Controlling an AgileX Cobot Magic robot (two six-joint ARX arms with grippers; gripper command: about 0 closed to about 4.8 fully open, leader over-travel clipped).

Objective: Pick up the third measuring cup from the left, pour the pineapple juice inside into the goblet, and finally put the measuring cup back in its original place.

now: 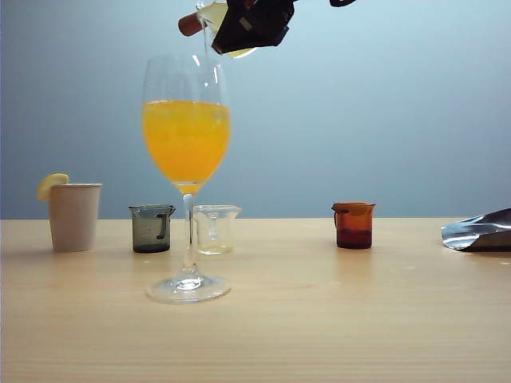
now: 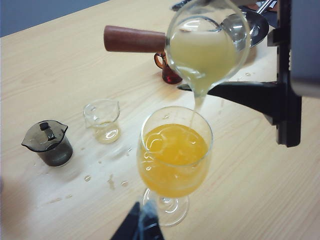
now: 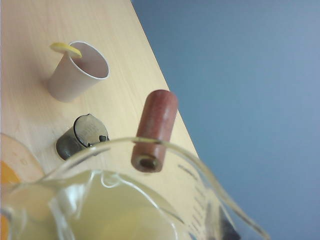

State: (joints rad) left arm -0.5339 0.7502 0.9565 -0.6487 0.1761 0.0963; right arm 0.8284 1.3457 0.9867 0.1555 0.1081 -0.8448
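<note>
Over wood-grain table (image 1: 319, 319), right gripper (image 1: 251, 24) fingers clamp tilted measuring cup (image 2: 205, 47).

The goblet (image 1: 187, 159) stands tall before the grey cup (image 1: 152, 228) and clear cup (image 1: 215, 229); open worktop (image 1: 279, 319) lies between these and the amber cup (image 1: 354, 225); the right claw (image 1: 254, 24) hangs overhead.

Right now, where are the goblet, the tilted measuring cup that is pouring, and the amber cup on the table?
Goblet (image 1: 186, 144): exterior view, on the bowl at the orange drink.
Measuring cup (image 2: 205, 50): left wrist view, on its glass wall over the pale yellow juice.
Amber cup (image 1: 354, 225): exterior view, on the middle of its body.
</note>
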